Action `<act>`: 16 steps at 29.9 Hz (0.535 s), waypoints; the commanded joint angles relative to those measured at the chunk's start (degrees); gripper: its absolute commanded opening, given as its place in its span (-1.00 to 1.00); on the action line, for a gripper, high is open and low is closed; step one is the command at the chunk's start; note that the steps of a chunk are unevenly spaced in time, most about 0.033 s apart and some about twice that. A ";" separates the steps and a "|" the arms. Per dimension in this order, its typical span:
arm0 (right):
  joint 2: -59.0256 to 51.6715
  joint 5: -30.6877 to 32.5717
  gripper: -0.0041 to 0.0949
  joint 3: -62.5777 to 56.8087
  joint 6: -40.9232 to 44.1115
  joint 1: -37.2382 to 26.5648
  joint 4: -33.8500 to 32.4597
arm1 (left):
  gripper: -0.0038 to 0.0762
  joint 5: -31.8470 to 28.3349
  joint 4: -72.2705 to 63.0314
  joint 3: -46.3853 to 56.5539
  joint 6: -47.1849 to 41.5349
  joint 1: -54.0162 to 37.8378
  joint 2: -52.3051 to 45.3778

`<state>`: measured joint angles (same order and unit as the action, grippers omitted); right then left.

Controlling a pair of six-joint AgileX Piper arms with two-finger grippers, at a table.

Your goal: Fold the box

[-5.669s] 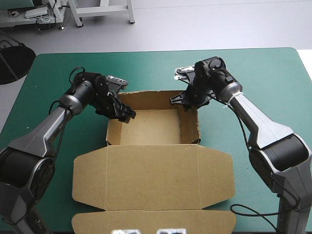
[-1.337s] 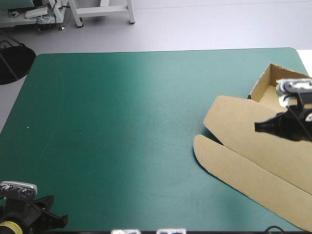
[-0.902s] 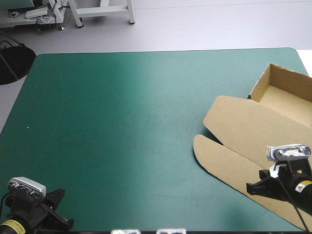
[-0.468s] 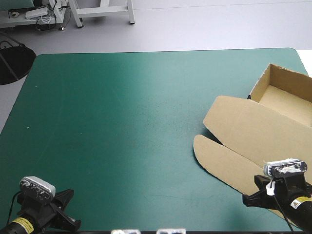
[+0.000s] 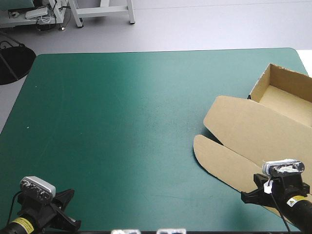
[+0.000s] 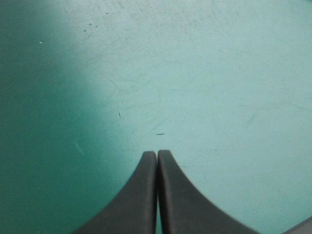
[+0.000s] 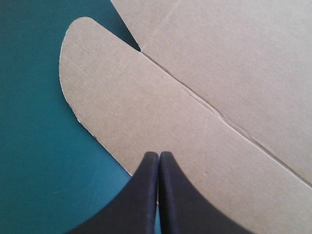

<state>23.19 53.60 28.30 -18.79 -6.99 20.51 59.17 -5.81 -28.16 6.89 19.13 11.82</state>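
The box (image 5: 253,131) is lying at the table's right side, well away from the middle, as an open tray (image 5: 285,97) with its walls standing and its lid (image 5: 243,126) spreading flat toward the near edge; part of it is running out of the high view on the right. The left gripper (image 6: 157,152) is hanging low over bare teal-green cover (image 5: 122,122) near the near-left corner, its two black fingers pressing together into one point and holding nothing. The right gripper (image 7: 159,153) is hovering near the near-right corner just above the lid's rounded flap (image 7: 122,97), its fingers likewise pressing together with no board between them. Neither arm is working on the board, so the folding seems to be either pausing or finishing: the tray looks formed and only the flat lid is waiting. If more folding is wanted, the next move is calling for the right gripper to part its fingers and catch the flap's edge, while the left arm is needing a long reach across the table to help.
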 commanded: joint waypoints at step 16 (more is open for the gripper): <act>0.42 -4.24 -0.94 0.88 0.45 0.00 2.11 | -0.93 -3.32 -0.80 -1.31 0.04 0.21 0.92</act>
<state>23.19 52.56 27.77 -18.38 -6.99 21.23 59.17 -5.81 -28.16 6.89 19.13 11.82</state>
